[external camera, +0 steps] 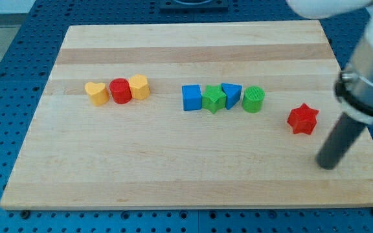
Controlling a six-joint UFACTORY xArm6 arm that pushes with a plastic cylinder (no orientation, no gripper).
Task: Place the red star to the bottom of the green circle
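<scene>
The red star (302,119) lies on the wooden board (193,175) at the view's right. The green circle (253,99) stands to its upper left, a short gap apart, at the right end of a row of blocks. My tip (327,166) rests on the board to the lower right of the red star, apart from it, not touching any block.
A blue cube (191,98), a green star (214,99) and a blue triangle (231,94) form a row touching the green circle. At the left, a yellow heart (96,93), a red cylinder (120,91) and a yellow hexagon (139,87) sit together.
</scene>
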